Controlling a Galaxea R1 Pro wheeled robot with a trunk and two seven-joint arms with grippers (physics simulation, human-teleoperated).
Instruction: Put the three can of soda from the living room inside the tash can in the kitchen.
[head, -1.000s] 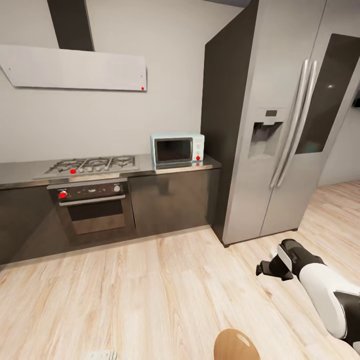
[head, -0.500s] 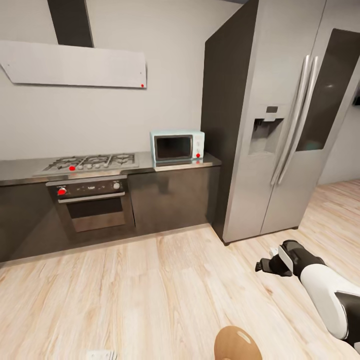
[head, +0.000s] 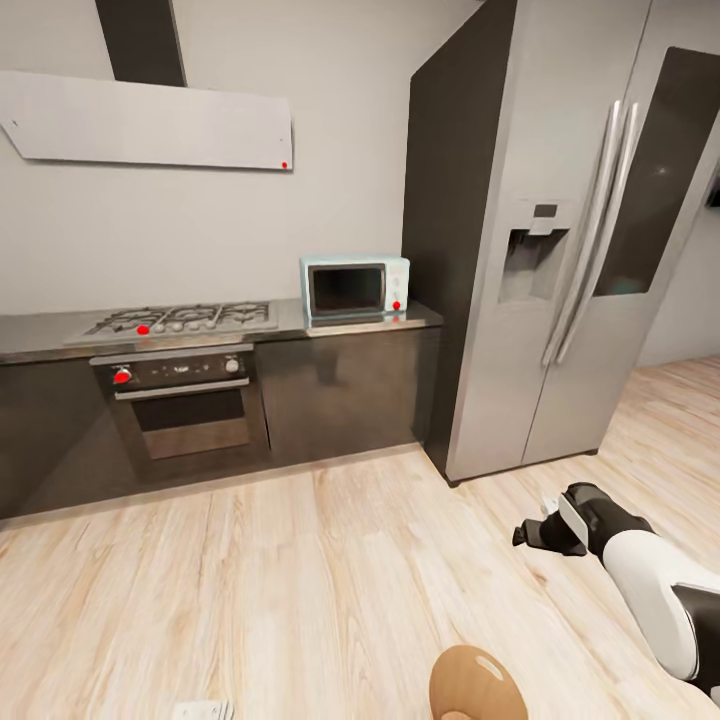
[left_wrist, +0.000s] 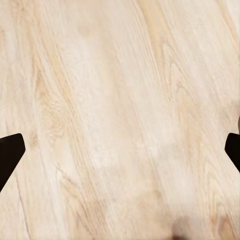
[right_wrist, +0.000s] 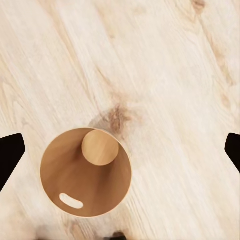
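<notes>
I am in the kitchen. The trash can (head: 476, 686) stands on the wood floor at the bottom edge of the head view, its brown-copper inside showing. From the right wrist view I look straight down into the trash can (right_wrist: 70, 175), and nothing lies in it; one oval handle hole shows near the rim. My right gripper (right_wrist: 120, 150) hangs above it, open, with its dark fingertips (right_wrist: 10, 152) wide apart. In the head view the right gripper (head: 532, 536) is low at the right. My left gripper (left_wrist: 120, 152) is open over bare floor. The cans of soda are out of view.
Dark grey cabinets (head: 340, 400) with a built-in oven (head: 185, 405) and gas hob (head: 180, 320) line the back wall. A mint-green microwave (head: 355, 290) sits on the counter. A tall steel fridge (head: 560, 260) stands to the right, with pale wood floor (head: 300, 580) in front.
The whole head view has shifted slightly, so the camera moved a little. The right arm keeps nearly the same place and both grippers stay open.
</notes>
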